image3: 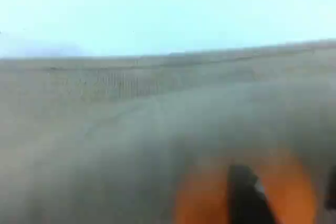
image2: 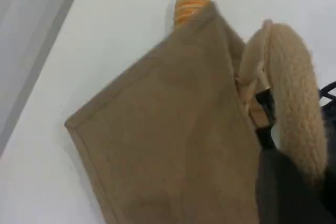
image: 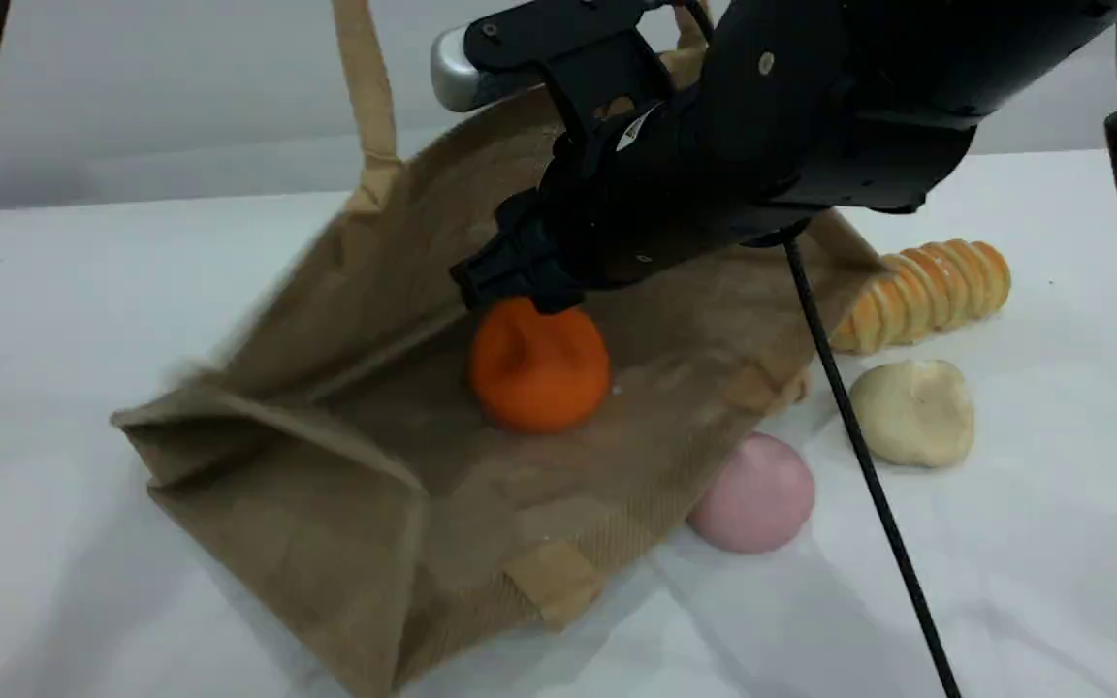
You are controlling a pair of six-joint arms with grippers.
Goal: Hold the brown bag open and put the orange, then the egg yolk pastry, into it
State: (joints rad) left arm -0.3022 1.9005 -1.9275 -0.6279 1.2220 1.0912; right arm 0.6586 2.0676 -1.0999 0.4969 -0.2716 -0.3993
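The brown bag (image: 345,485) lies on its side on the white table, its mouth towards the scene camera. One beige handle (image: 365,87) is pulled taut upward, out of the scene view. In the left wrist view that handle (image2: 294,93) loops beside my left gripper (image2: 265,121), which is shut on the strap. The orange (image: 539,366) rests on the bag's inner wall. My right gripper (image: 520,286) reaches into the mouth and is shut on the orange's top; a dark fingertip (image3: 244,198) overlaps the orange (image3: 199,203). The egg yolk pastry (image: 912,412) sits on the table right of the bag.
A smooth pink ball (image: 754,492) touches the bag's lower rim. A ridged golden-brown bread (image: 927,291) lies behind the pastry, also peeking over the bag as the bread (image2: 190,4). A black cable (image: 859,446) hangs across the pastry side.
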